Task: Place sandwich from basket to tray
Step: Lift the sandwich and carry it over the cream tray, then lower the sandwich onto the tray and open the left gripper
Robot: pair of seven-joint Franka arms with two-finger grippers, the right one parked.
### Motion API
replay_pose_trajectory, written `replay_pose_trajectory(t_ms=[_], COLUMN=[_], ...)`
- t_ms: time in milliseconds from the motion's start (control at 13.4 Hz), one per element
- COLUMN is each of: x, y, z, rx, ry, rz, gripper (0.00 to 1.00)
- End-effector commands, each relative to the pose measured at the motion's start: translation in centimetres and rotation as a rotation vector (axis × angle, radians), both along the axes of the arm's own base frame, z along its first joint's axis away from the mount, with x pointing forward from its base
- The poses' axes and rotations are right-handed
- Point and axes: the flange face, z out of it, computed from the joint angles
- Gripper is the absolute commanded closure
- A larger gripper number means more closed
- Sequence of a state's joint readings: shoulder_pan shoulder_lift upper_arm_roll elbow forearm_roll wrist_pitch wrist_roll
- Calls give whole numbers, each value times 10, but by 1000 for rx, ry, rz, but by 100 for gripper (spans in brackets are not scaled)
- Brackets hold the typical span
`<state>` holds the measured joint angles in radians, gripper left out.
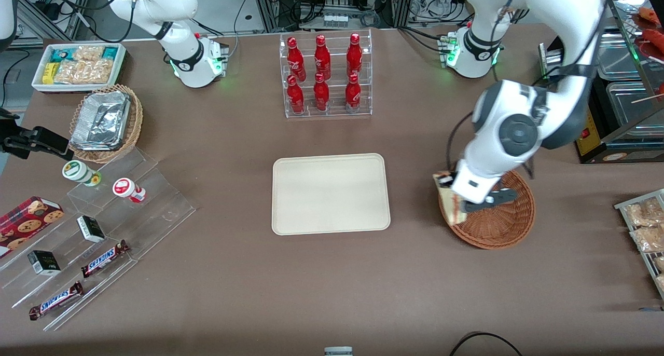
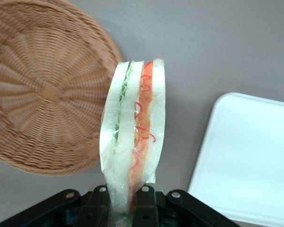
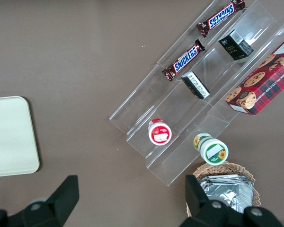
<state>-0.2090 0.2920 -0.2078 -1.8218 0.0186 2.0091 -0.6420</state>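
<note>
Leftmost, toward the parked arm's end of the table, lie a white bin of snack packets (image 1: 79,66), a tan wicker basket of foil containers (image 1: 105,122) and a clear stepped stand (image 1: 111,226) bearing two Snickers bars (image 1: 104,258), small dark boxes and two capped cups. At centre, a clear rack of red bottles (image 1: 325,76) stands farther from the front camera than the cream tray (image 1: 331,193), which lies bare. Toward the working arm's end, the gripper (image 1: 459,203) hangs over the tray-side rim of the reddish-brown woven basket (image 1: 498,221). Its fingers (image 2: 144,208) are clamped on the wrapped sandwich (image 2: 135,132), a pale wedge with green and red filling, held lifted above the basket rim, clear of the tray.
</note>
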Motion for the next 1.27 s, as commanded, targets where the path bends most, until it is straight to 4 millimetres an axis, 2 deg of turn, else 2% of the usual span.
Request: replay_pose_trajectory(t_ms=[0,150,374,598,822,897,1196], x=[3,-5,-14,-30,-43,-48,-57], y=[-68,-118,-199,-266,-306,-313,-320], z=[-27,-45,-61,-85,-100,-108,-115], rx=[9,6,-20,-32,-13,-6,6], ry=[25,31,11,-6,-60,-68,-68], rz=[-23,-25,-37,-7,26,30,26], gripper=[100,100,100,100,100,100,100])
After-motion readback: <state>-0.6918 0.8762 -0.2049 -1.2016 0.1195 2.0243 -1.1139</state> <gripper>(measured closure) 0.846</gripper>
